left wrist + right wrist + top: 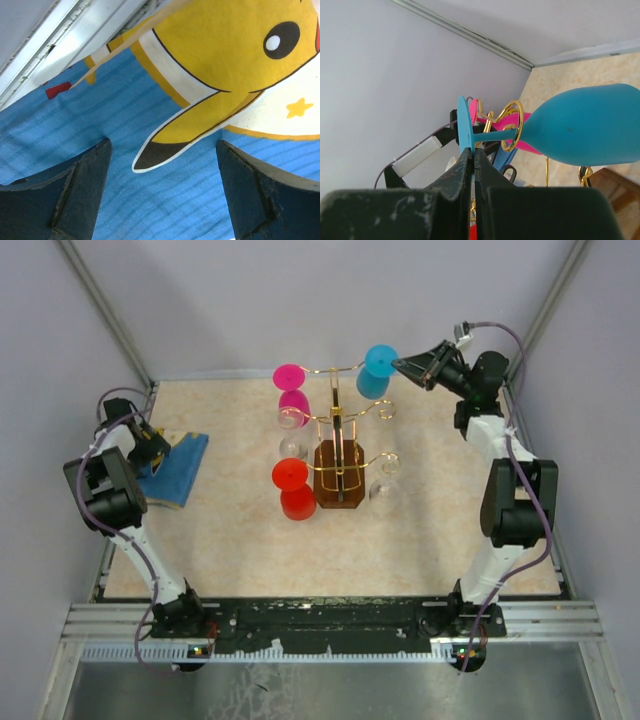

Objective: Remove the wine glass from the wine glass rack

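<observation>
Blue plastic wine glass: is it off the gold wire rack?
No: the stem of the blue plastic wine glass runs through a loop of the gold wire rack.

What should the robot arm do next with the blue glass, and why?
Probably the right gripper should slide the blue wine glass slowly out of the gold curl on the wine glass rack. Its fingers are shut on the glass's round foot, yet the stem sits inside that curl, so the glass hangs there, not yet free.

No readable txt or nos. anywhere; blue cloth [165,200] shows only a cartoon print [225,45] w/ 1 star [299,107].
</observation>
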You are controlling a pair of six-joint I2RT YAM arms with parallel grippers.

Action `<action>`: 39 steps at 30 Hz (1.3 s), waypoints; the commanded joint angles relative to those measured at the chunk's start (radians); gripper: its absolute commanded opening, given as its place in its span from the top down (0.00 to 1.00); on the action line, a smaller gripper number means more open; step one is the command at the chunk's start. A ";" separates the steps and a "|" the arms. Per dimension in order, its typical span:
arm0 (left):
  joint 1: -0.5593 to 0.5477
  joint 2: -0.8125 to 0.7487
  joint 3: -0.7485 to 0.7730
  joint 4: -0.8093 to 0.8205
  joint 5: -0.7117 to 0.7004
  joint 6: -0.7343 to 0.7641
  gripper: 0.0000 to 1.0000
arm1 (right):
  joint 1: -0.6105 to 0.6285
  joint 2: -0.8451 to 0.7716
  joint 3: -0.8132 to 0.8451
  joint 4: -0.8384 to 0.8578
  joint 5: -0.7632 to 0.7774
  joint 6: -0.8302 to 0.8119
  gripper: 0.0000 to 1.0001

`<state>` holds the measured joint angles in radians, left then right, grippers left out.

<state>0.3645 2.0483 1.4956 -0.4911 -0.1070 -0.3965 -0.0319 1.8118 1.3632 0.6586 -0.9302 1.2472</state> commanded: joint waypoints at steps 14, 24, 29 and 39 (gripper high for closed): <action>-0.024 -0.190 -0.062 -0.049 0.120 -0.057 0.09 | -0.065 -0.065 0.016 0.104 -0.028 0.074 1.00; -0.074 -0.225 -0.121 -0.004 0.184 -0.054 0.09 | -0.048 -0.005 0.074 0.137 -0.036 0.113 1.00; -0.092 -0.231 -0.133 0.013 0.195 -0.050 0.10 | -0.030 0.044 0.147 0.057 -0.025 0.063 1.00; -0.107 -0.258 -0.150 0.027 0.218 -0.045 0.11 | 0.033 0.108 0.257 -0.041 -0.034 0.014 1.00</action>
<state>0.2657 1.8267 1.3594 -0.4862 0.0906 -0.4480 -0.0311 1.9232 1.5444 0.6037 -0.9726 1.2926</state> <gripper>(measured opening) 0.898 0.009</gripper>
